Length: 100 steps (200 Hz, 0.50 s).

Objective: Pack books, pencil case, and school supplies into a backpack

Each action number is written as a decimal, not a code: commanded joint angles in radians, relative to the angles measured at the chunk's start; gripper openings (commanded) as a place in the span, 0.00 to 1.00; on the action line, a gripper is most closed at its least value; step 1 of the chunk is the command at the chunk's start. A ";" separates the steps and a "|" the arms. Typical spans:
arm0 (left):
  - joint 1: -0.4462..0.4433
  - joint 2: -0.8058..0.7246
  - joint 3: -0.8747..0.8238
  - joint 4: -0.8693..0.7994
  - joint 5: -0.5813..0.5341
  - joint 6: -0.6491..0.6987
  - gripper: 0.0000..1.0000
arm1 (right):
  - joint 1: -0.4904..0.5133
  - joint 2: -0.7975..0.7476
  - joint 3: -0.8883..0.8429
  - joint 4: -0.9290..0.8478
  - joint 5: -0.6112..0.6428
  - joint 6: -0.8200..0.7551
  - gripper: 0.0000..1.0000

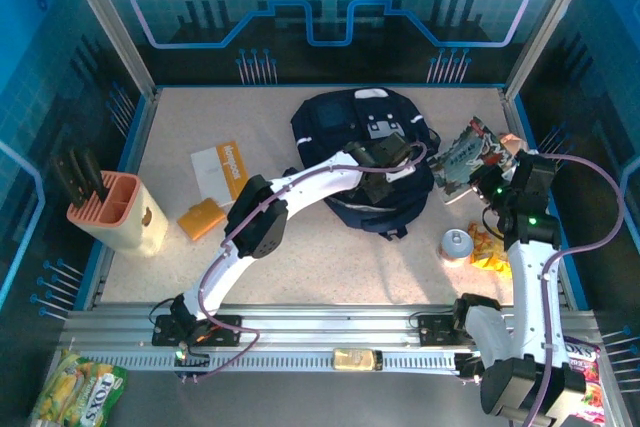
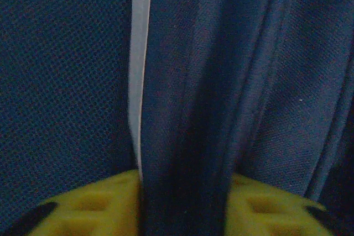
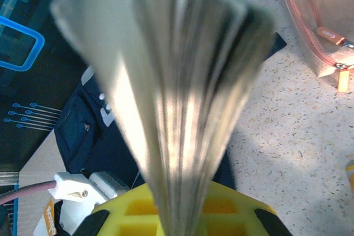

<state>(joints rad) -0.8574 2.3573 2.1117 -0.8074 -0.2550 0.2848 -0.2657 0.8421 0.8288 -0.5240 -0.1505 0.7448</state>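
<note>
The dark navy backpack [image 1: 365, 147] lies at the middle back of the table. My left gripper [image 1: 397, 164] reaches over it. In the left wrist view a fold of the backpack [image 2: 188, 109], beside its pale stripe, is pinched between the yellow pads [image 2: 88, 208] of the left gripper [image 2: 185, 205]. My right gripper [image 1: 488, 185] holds one of the books [image 1: 465, 152], with an illustrated cover, tilted up just right of the backpack. Its fanned page edges [image 3: 177, 81] rise from the right gripper [image 3: 185, 216]. The pinkish-tan pencil case [image 3: 321, 31] lies on the table beyond the book.
A flat orange-yellow pad [image 1: 202, 217] and a white-and-orange booklet [image 1: 220, 169] lie at the left. A pink rack with black pieces [image 1: 115, 209] stands at the far left. A small can [image 1: 456, 243] and a yellow packet [image 1: 488, 249] lie near the right arm.
</note>
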 commanded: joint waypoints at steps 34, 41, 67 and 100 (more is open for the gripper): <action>0.003 -0.110 0.001 -0.013 -0.003 -0.004 0.14 | -0.020 -0.039 0.109 -0.139 0.108 -0.083 0.00; 0.002 -0.125 0.001 -0.013 0.007 -0.008 0.12 | -0.021 -0.046 0.111 -0.148 0.112 -0.084 0.00; 0.011 -0.174 -0.007 0.012 0.056 -0.032 0.09 | -0.022 -0.073 0.117 -0.186 0.117 -0.087 0.00; 0.036 -0.238 -0.008 0.050 0.125 -0.093 0.09 | -0.023 -0.103 0.120 -0.241 0.082 -0.080 0.00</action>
<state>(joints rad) -0.8383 2.2387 2.1063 -0.8040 -0.2100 0.2596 -0.2699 0.7685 0.9104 -0.7097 -0.0555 0.6785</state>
